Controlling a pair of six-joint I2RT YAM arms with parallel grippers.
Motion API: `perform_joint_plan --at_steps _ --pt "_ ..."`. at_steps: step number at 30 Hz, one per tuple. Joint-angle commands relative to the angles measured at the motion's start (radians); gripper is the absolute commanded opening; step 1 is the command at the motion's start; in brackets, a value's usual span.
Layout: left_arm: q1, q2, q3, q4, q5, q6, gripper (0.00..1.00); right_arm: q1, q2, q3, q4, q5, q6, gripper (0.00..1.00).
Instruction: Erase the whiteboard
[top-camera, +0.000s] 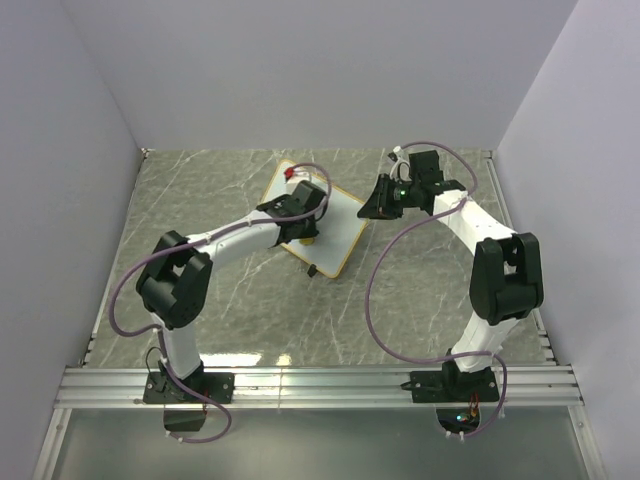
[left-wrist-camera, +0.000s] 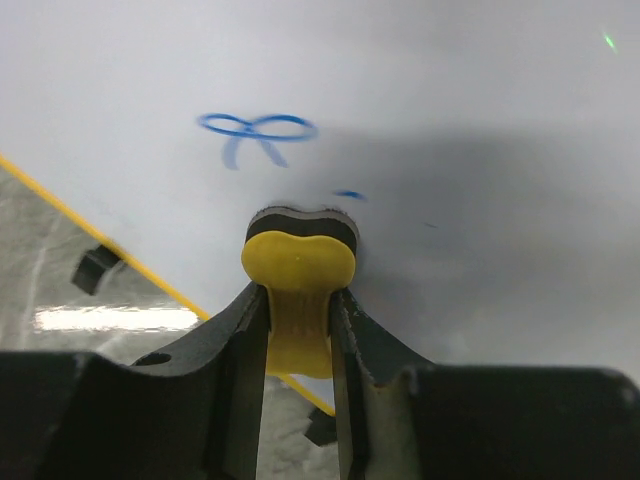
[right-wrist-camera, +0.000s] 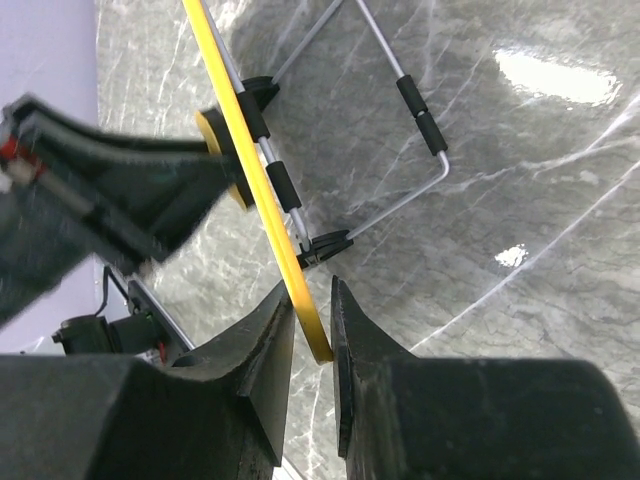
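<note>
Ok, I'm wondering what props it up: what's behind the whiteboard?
A silver wire stand with black sleeves, attached by black clips at the yellow frame of the whiteboard, reaching over the marble table. The board's back face is edge-on to the right wrist camera, so unseen.

Bright, even overhead light; white glare on glossy grey marble-patterned tabletop (right-wrist-camera: 555, 75); soft shadow over small yellow-framed whiteboard (left-wrist-camera: 480, 200).

The whiteboard (top-camera: 345, 225) sits mid-bench (top-camera: 200, 200), between our arms. Our left fingers (left-wrist-camera: 240, 340) hold a block (left-wrist-camera: 298, 262) against its face, just short of a scribble (left-wrist-camera: 257, 127); our right fingers (right-wrist-camera: 262, 335) straddle its right edge.
</note>
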Motion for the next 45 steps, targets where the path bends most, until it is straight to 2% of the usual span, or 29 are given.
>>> perform_joint_plan --at_steps 1,4,9,12,18,22,29,37,42,45 --pt "-0.094 0.047 0.129 0.029 0.049 0.028 0.00 0.004 0.017 0.047 -0.031 0.010 0.011 0.00" --pt "-0.125 0.076 0.207 0.008 0.060 0.046 0.00 0.002 0.020 0.050 -0.032 0.010 0.009 0.00" --pt "-0.108 0.113 0.267 -0.019 0.050 0.062 0.00 0.004 0.018 0.047 -0.040 0.011 -0.001 0.00" --pt "-0.056 0.101 0.240 -0.005 0.072 0.047 0.00 0.004 0.018 0.050 -0.054 0.016 -0.014 0.00" --pt "0.086 0.055 0.088 0.043 0.084 0.030 0.00 0.002 0.018 0.060 -0.070 0.021 -0.027 0.00" --pt "0.132 0.035 0.025 0.058 0.093 0.022 0.00 0.001 0.024 0.067 -0.072 0.022 -0.027 0.00" --pt "0.088 0.037 0.038 0.052 0.100 0.033 0.00 0.001 0.040 0.077 -0.067 0.013 -0.020 0.00" --pt "-0.052 0.092 0.264 -0.012 0.115 0.062 0.00 0.001 0.044 0.078 -0.064 0.007 -0.017 0.00" --pt "-0.032 0.124 0.338 -0.045 0.109 0.080 0.00 0.002 0.038 0.078 -0.073 0.008 -0.021 0.00" --pt "0.043 0.118 0.301 -0.031 0.133 0.066 0.00 0.002 0.032 0.077 -0.077 0.010 -0.024 0.00"
